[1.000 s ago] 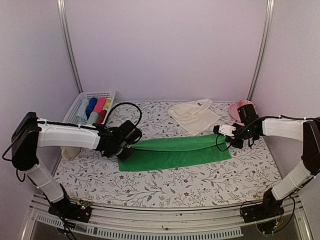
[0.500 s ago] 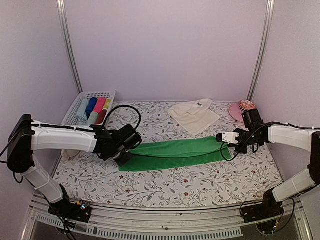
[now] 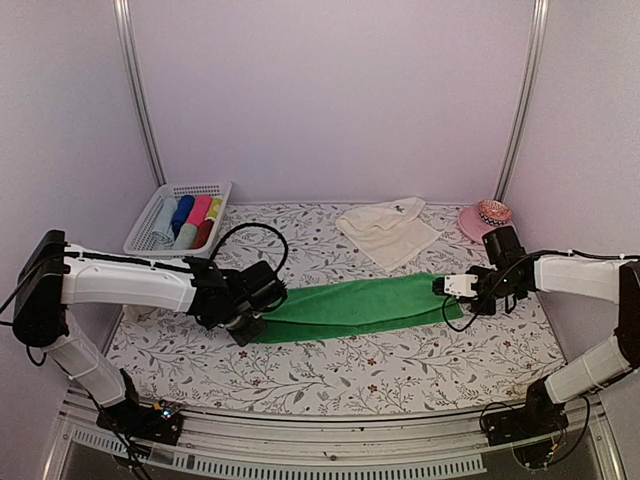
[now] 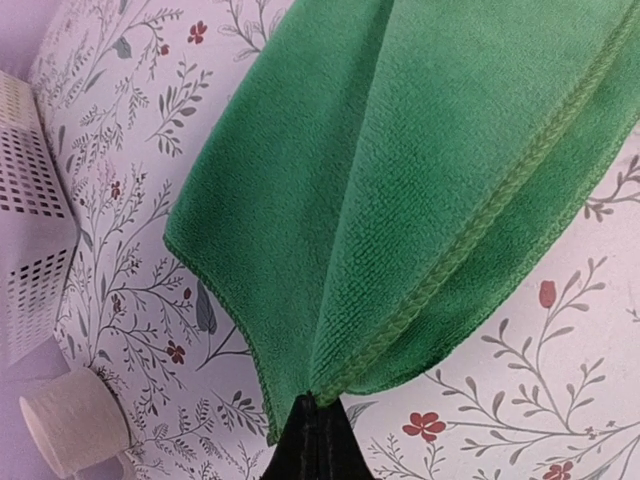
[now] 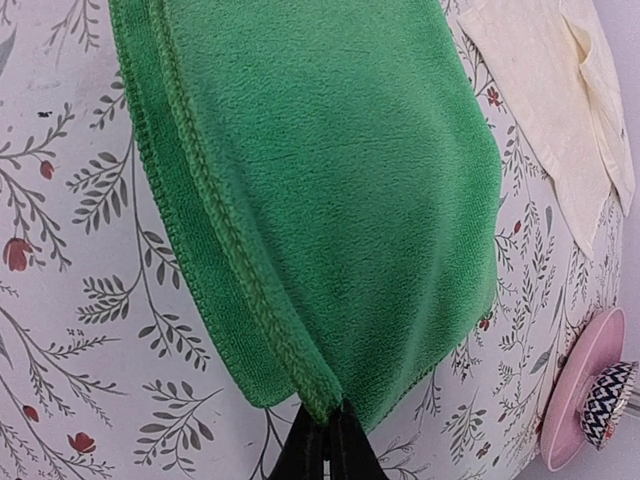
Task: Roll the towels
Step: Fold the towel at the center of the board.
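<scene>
Overhead view of a floral-print table (image 3: 330, 372), two black-and-white arms reaching in from either side. Stretched between them, a green towel (image 3: 355, 307), folded lengthwise into a long narrow band across the middle of the table.

Left gripper (image 4: 318, 425) clenched on the corner of the band's left end, layers of cloth fanning out ahead of the jaws, a stitched hem uppermost. Right gripper (image 5: 330, 430) pinched tight on the corner of the right end, the folded hem running straight into the jaws.

Beyond the right jaws, toward the back wall, a cream towel (image 3: 387, 232) lying loosely folded, apart from the green one, with a small dark mark near its far edge (too small to read as a label or logo). Farther out past the right jaws, in the far right corner, a pink dish (image 3: 470, 224) with a small patterned bowl (image 3: 492, 211) on it.

Well beyond the left jaws, in the far left corner, a white basket (image 3: 197, 187) holding rolls (image 3: 190, 215) in blue, pink, red, yellow and pale tints. Close to the left jaws in the wrist view, a pale cylinder (image 4: 75, 432) on the table near the basket.
</scene>
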